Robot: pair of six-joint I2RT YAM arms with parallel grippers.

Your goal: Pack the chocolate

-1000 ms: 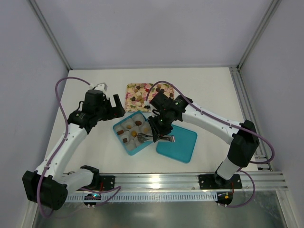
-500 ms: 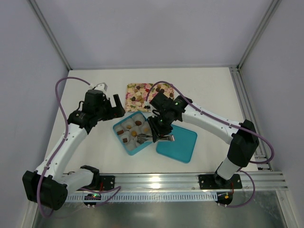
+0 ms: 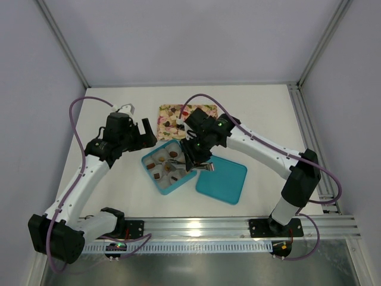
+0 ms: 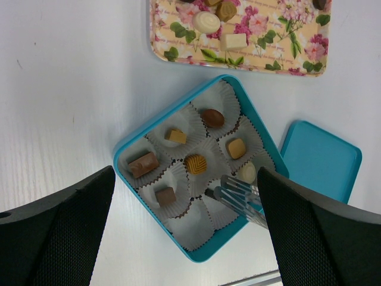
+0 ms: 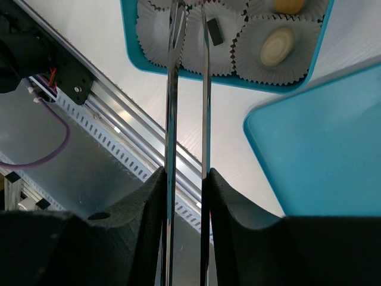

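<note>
Eight pieces of chocolate (image 4: 196,163) sit in white paper cups (image 4: 187,225) inside the teal box (image 5: 128,24) — browns, tans and one cream round. More chocolate lies on the flowered tray (image 4: 268,50) just beyond the box. A teal lid (image 4: 321,161) rests flat on the table (image 3: 268,119) right beside the box. Metal tongs (image 5: 205,107) reach into the cups at the box's near corner, blades a little apart, with a small dark piece just beside one tip — whether it is pinched I cannot tell. The right gripper (image 5: 186,174) is clamped on the tongs. The left gripper (image 3: 144,134) hovers left of the box, fingers spread wide, holding nothing.
</note>
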